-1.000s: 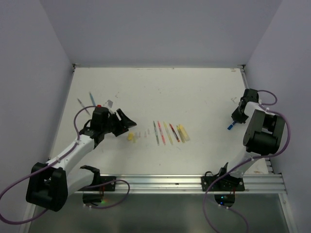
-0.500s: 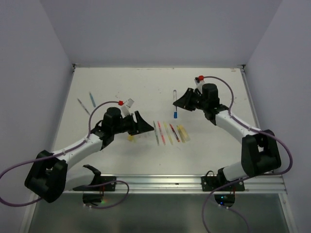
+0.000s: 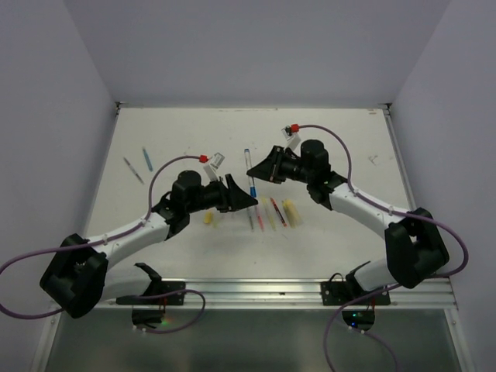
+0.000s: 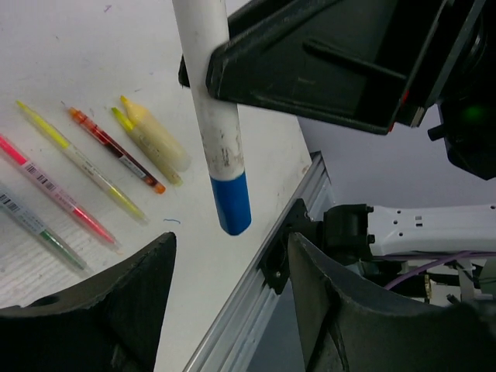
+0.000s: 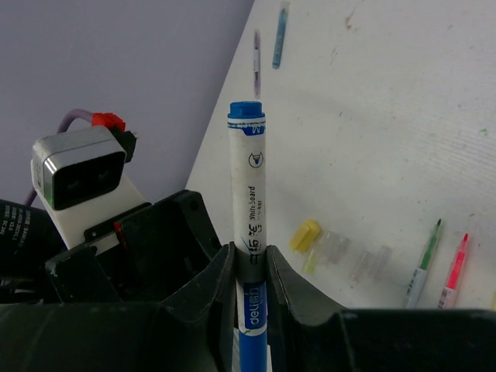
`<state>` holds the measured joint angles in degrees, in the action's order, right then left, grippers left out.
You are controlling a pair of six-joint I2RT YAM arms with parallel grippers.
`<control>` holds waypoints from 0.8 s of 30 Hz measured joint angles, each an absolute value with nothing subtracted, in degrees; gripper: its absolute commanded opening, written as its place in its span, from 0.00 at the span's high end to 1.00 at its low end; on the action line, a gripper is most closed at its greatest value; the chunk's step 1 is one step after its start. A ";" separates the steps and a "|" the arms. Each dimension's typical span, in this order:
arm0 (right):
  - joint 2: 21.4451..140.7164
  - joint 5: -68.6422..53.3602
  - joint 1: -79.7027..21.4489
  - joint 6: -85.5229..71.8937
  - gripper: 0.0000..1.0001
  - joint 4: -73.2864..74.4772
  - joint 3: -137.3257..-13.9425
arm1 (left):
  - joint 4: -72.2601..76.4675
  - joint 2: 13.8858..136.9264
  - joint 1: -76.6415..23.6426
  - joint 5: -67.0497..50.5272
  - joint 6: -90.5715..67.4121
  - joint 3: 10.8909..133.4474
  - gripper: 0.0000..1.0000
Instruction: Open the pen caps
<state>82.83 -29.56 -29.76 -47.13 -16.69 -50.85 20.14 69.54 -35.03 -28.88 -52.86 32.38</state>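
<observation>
- Right gripper (image 5: pixel 249 260) is clamped on a white pen (image 5: pixel 248 186), with both fingers pinching the barrel mid-length.
- The pen is lifted off the table (image 3: pixel 333 136) and held at a slant over the middle of it.
- The blue cap (image 4: pixel 232 203) sits on the pen's lower, free end and is on, not pulled.
- The right wrist view shows blue at both ends of the pen, so which end is the real cap is not certain.
- Left gripper (image 4: pixel 232 242) has its jaws apart and holds nothing.
- The blue end hangs just ahead of the gap between the left fingers, with no contact visible.
- From above, the two grippers face each other very close together, with the pen between them.
- Row of pens (image 3: pixel 271 211) lies flat on the table just near of the grippers: green, pink, yellow and red/orange ones, plus a fat yellow highlighter (image 4: pixel 155 139).
- These lie side by side, a few touching. Their small tips are coloured; whether they are capped I can't tell.
- Loose yellow cap (image 5: pixel 306 235) is on the table left of that row, off any pen.
- Clear plastic bits (image 5: pixel 339 246) lie just beside the yellow cap.
- Two more pens (image 3: pixel 139 164) lie well apart, at the far left of the table.
</observation>
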 measured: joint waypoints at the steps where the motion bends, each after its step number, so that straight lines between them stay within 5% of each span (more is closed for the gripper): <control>1: 82.81 -29.54 -30.24 -47.55 1.00 -17.39 -50.50 | 20.49 69.54 -35.03 -28.18 -53.12 32.38 0.38; 19: 83.24 -29.52 -31.83 -54.72 1.00 -26.33 -46.81 | 22.90 71.46 -35.07 -23.66 -55.09 32.38 0.53; 23: 83.29 -29.45 -32.03 -55.29 1.00 -26.96 -46.35 | 23.24 71.46 -35.31 -23.66 -55.55 32.40 0.69; 24: 83.29 -29.43 -32.05 -55.27 1.00 -26.98 -46.30 | 23.46 71.46 -35.35 -23.68 -55.68 32.40 0.83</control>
